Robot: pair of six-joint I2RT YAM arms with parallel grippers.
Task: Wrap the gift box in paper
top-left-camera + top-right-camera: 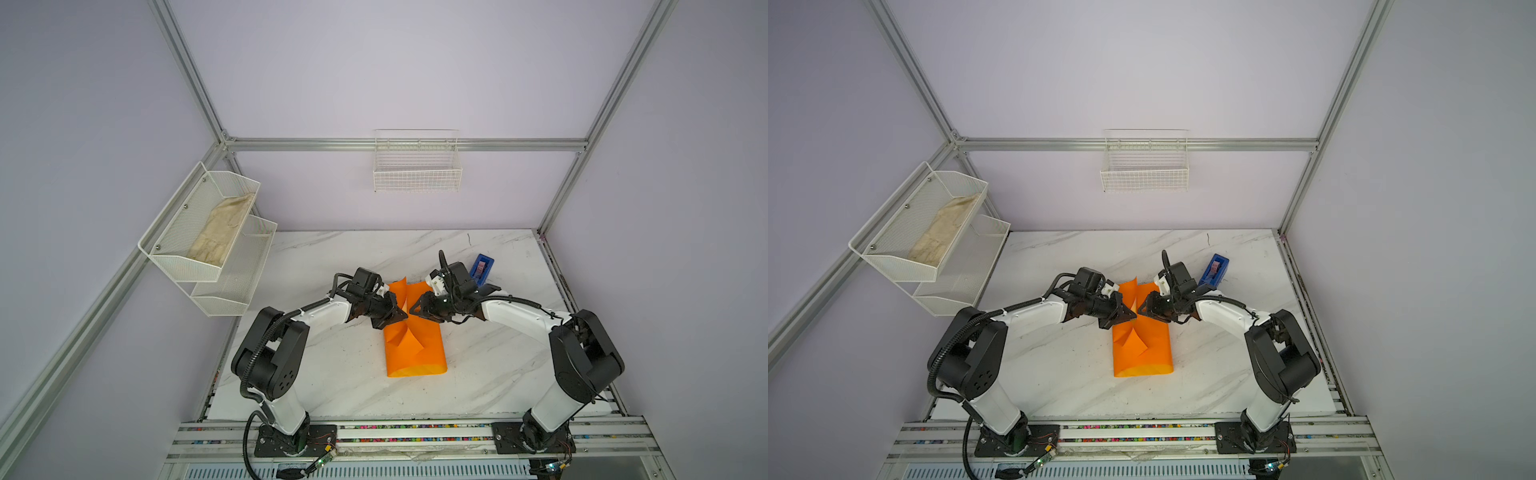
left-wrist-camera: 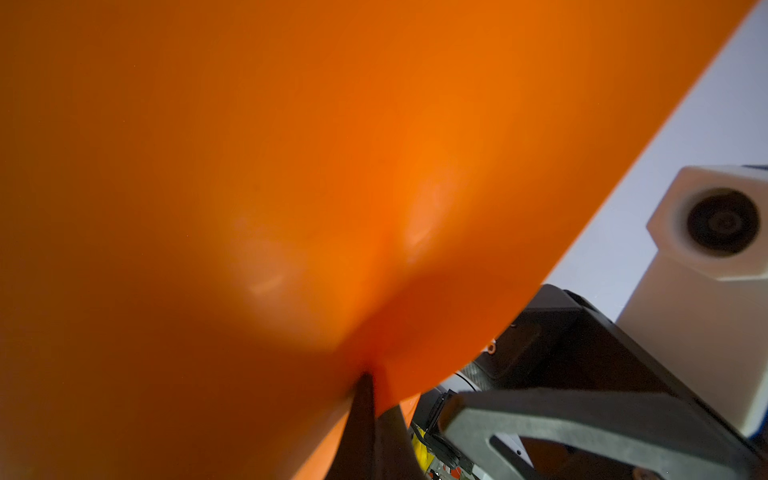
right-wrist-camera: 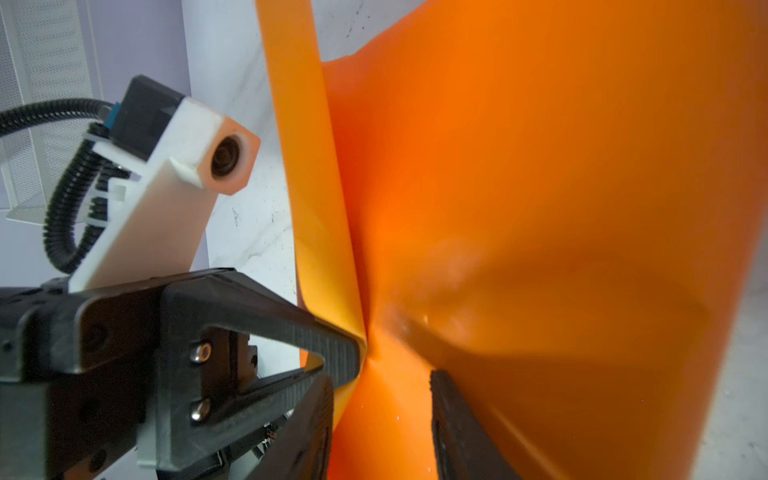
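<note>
The orange paper (image 1: 415, 349) (image 1: 1142, 353) lies mid-table, rolled over into a loose tube with raised flaps at its far end. The gift box is hidden. My left gripper (image 1: 400, 314) (image 1: 1130, 316) reaches in from the left and is shut on a paper flap; in the left wrist view its tips (image 2: 368, 380) pinch the paper (image 2: 291, 166). My right gripper (image 1: 416, 309) (image 1: 1143, 309) faces it from the right. In the right wrist view its jaws (image 3: 380, 395) stand apart, with a fold of paper (image 3: 540, 187) loose between them.
A blue tape dispenser (image 1: 482, 266) (image 1: 1216, 268) stands behind the right arm. A white wire basket (image 1: 417, 166) hangs on the back wall. White mesh shelves (image 1: 187, 266) on the left wall hold a beige cloth (image 1: 222, 232). The table is white marble (image 1: 332, 374).
</note>
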